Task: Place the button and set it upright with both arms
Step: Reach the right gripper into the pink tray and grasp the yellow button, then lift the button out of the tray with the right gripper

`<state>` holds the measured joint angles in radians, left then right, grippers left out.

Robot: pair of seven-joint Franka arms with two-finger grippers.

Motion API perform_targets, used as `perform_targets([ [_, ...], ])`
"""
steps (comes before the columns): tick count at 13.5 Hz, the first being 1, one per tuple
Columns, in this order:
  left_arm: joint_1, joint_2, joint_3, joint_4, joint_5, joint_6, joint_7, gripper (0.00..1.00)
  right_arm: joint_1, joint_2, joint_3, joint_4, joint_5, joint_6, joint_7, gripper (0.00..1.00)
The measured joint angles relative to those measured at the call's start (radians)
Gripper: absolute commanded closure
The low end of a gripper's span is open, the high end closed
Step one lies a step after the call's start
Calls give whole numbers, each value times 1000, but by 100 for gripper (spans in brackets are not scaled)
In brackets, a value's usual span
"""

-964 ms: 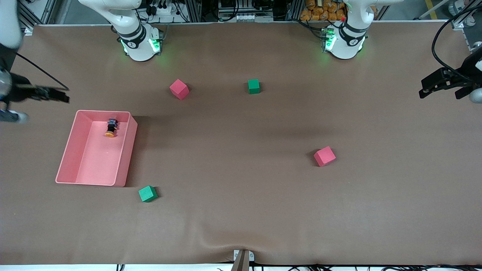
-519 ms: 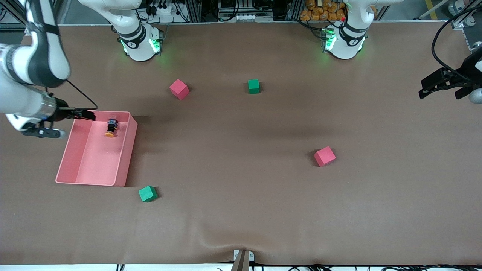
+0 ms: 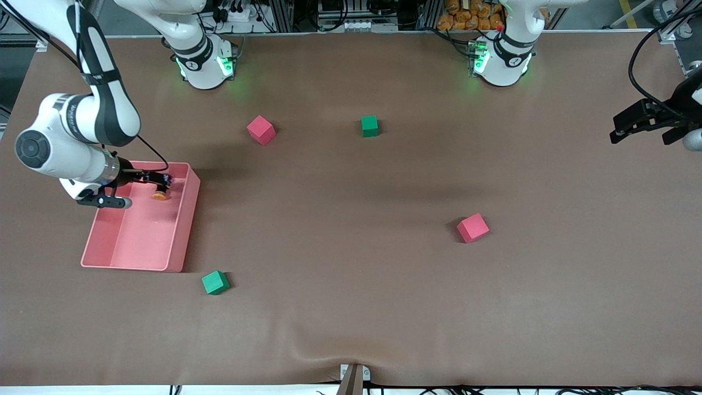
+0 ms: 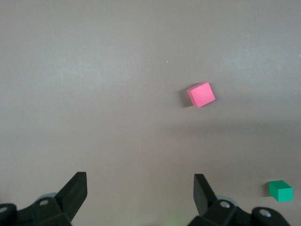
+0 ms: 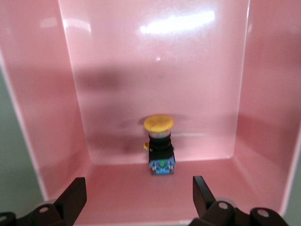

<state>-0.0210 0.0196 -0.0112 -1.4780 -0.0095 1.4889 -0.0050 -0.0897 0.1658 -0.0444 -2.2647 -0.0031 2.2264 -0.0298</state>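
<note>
Brown table [image 3: 351, 307], pink bin [image 3: 184, 219] toward my right arm's end; right gripper [image 3: 159, 179] comes down over the bin, fingers spread wide, empty; button [image 5: 159, 141] on its side in bin, orange cap, black body; left gripper [image 3: 639, 122] waits, spread wide, empty
</note>
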Motion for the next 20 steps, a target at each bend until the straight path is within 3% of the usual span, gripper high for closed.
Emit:
perform_targets([
  [6, 0, 0, 0, 0, 0, 0, 0, 0, -19, 143, -2, -153, 0, 372, -10, 0],
  [10, 0, 0, 0, 0, 0, 0, 0, 0, -26, 161, -2, -166, 0, 411, -46, 3],
  [12, 0, 0, 0, 0, 0, 0, 0, 0, -48, 160, -2, -166, 0, 411, -93, 44],
  [15, -1, 0, -1, 0, 0, 0, 0, 0, -86, 149, -3, -165, 0, 396, -137, 81],
  [20, -1, 0, -1, 0, 0, 0, 0, 0, -92, 138, -3, -165, 0, 377, -148, 91],
])
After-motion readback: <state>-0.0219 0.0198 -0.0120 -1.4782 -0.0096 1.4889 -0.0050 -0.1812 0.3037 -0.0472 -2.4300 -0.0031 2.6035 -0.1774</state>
